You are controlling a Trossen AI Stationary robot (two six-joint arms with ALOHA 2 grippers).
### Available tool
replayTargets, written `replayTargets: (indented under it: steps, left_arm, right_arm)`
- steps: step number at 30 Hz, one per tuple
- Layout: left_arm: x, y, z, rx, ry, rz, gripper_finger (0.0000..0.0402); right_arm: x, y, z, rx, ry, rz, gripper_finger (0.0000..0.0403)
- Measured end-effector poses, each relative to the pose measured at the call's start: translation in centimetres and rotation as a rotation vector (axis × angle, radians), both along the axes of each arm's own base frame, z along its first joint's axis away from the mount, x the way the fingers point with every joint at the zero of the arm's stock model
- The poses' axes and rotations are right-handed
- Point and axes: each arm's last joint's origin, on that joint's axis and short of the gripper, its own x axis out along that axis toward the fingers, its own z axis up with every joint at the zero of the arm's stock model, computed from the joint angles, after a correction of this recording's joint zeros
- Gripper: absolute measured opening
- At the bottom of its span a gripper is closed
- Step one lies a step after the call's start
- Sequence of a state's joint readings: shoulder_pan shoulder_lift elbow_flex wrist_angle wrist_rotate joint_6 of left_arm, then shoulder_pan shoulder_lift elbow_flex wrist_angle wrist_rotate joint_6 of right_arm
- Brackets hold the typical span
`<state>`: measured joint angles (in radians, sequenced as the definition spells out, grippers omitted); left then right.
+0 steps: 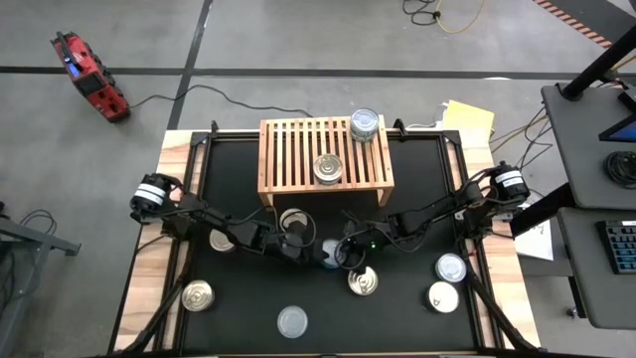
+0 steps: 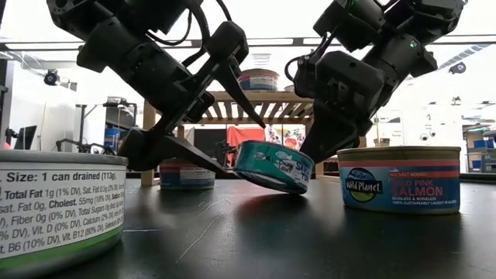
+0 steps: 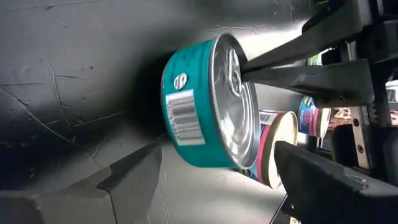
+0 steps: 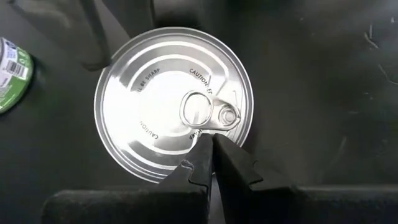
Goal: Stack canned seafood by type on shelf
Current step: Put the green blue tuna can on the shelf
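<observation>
A teal-labelled can (image 3: 193,118) with a silver pull-tab lid (image 4: 168,99) sits tilted on the black mat in front of the shelf (image 1: 325,154). Its edge toward my right arm is down, and the opposite edge is raised (image 2: 240,159). My left gripper (image 1: 306,249) is open, with one finger on either side of this can. My right gripper (image 4: 211,144) is shut, its tips on the lid. Two cans (image 1: 365,125) (image 1: 329,169) stand on the shelf's slatted top. Another can (image 1: 294,221) stands just in front of the shelf's front edge. My left gripper's lower finger (image 2: 209,161) reaches the can's raised edge, but I cannot tell whether it touches. My right gripper presses its shut fingertips (image 4: 208,152) on the lid beside the pull tab (image 4: 214,127). It comes slanting down from the table's right side.
Loose cans stand on the mat at the near left (image 1: 199,295), near middle (image 1: 293,321), just near the grippers (image 1: 363,281) and at the right (image 1: 451,267) (image 1: 443,296). A salmon can (image 2: 399,180) and a large-looking can (image 2: 54,209) stand close to the low camera.
</observation>
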<state>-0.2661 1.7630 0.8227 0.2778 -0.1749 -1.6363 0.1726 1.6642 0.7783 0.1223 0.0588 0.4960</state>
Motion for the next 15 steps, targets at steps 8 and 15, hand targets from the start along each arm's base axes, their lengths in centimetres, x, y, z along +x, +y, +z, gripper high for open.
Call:
replayTargets:
  steps: [8, 15]
  left_arm:
    - [0.5, -0.1, -0.9, -0.023, -0.019, 0.014, 0.0297]
    - [1.6, -0.4, -2.0, -0.03, -0.117, 0.031, 0.0298]
  right_arm:
    - [0.0, -0.1, 0.0, -0.029, -0.01, -0.012, 0.0012]
    - [0.0, -0.1, -0.1, -0.031, -0.006, -0.014, 0.0012]
